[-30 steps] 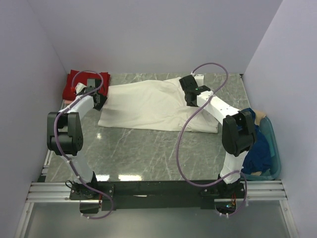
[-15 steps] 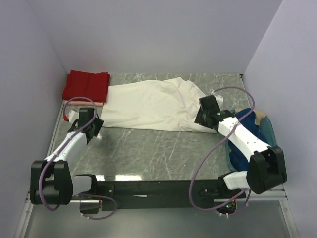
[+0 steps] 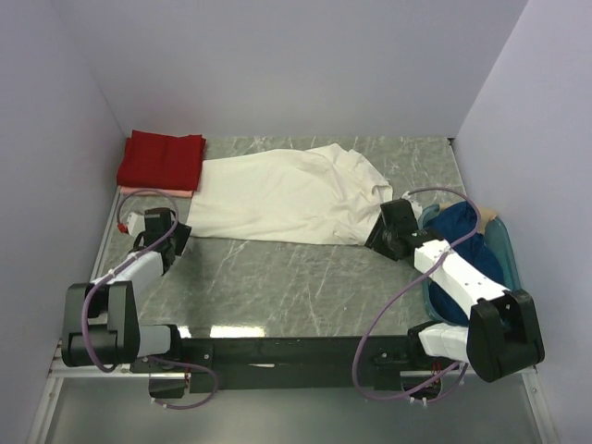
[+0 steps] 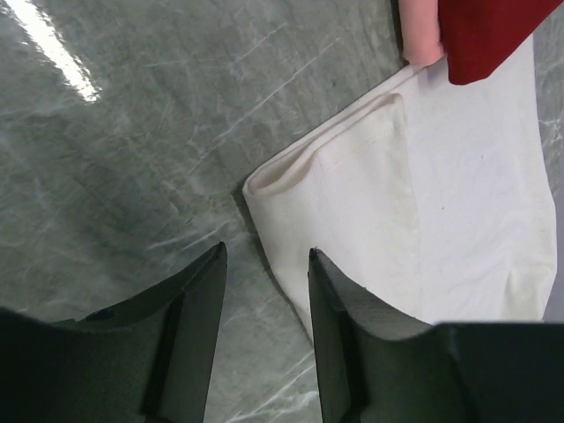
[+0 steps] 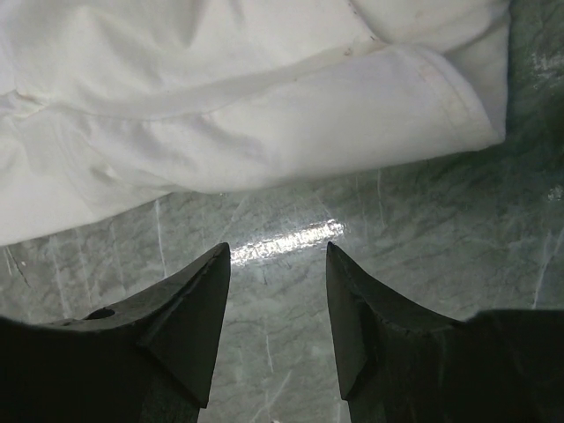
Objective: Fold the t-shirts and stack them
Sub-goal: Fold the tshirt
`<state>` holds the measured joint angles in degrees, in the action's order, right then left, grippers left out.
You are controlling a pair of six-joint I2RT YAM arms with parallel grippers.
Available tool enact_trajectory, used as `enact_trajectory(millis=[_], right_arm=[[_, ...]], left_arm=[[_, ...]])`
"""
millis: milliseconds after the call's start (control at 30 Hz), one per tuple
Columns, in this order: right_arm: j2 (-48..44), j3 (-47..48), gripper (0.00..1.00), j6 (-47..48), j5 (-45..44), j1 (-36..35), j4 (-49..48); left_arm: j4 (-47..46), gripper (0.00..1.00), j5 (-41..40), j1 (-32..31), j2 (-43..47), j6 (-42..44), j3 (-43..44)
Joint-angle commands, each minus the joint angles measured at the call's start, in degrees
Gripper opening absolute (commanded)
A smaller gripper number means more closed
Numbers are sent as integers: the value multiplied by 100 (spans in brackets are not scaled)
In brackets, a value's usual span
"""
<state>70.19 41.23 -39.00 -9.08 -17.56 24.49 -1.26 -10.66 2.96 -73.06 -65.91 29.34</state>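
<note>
A cream-white t-shirt (image 3: 277,199) lies spread across the back of the table. A folded red shirt (image 3: 163,159) rests on a pale pink one (image 3: 153,192) at the back left. A dark blue shirt (image 3: 467,268) fills the basket on the right. My left gripper (image 3: 178,239) is open and empty, just off the white shirt's near left corner (image 4: 291,172). The red shirt (image 4: 489,35) and the pink one (image 4: 421,31) show at the top of the left wrist view. My right gripper (image 3: 377,239) is open and empty beside the white shirt's near right edge (image 5: 264,132).
A teal plastic basket (image 3: 507,277) stands at the right edge of the table. Purple walls close in on the left, back and right. Grey marble tabletop (image 3: 277,287) lies in front of the shirt.
Both arms have pulled back from the far edge of the white shirt toward its near corners. The shirt's right side now lies flatter and more bunched near the collar.
</note>
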Motion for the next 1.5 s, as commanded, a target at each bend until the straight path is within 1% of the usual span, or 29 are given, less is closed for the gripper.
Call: enact_trajectory(millis=[0,133,467,533,567,633,667,700,733,767,900,933,1033,1167,1300,1467], right_arm=[[-155,-115,54,-134,187,174,-366],[-146,-159,54,-143,310,236,-410],[-102,-291,54,-107,372,385,-515],[-102,-309,54,-125,363,429,-524],[-94,-326,55,-134,372,446,-550],[-85,-326,55,-143,407,482,-551],[-76,-326,56,-151,416,508,-551],[-76,-326,56,-151,425,526,-551],[-76,-344,57,-169,433,552,-551],[-67,-353,57,-178,434,587,-542],[-50,-440,65,-239,442,684,-551],[-32,-475,66,-248,442,693,-559],[73,-502,66,-274,477,772,-638],[188,-432,66,-204,644,877,-674],[127,-388,66,-143,723,886,-586],[-32,-546,66,-178,785,877,-585]], left_arm=[[-805,47,265,29,-243,-89,-78],[-903,46,345,29,-569,-133,-34],[-753,43,55,29,-1114,-212,203],[-745,41,37,29,-1210,-186,238],[-736,39,46,29,-1246,-168,265],[-692,29,72,20,-1316,-133,309],[-666,23,72,29,-1316,-124,335],[-587,9,64,20,-1325,-115,353],[-525,3,46,29,-1299,-106,370],[-429,1,-24,29,-1273,-106,414],[107,1,-384,29,-1053,-45,590],[465,1,-498,29,-948,7,651],[1037,1,-876,73,-729,17,810],[1504,1,-1149,318,-342,-10,766],[1786,1,-1298,670,246,52,582],[1734,0,-1308,750,749,78,257]])
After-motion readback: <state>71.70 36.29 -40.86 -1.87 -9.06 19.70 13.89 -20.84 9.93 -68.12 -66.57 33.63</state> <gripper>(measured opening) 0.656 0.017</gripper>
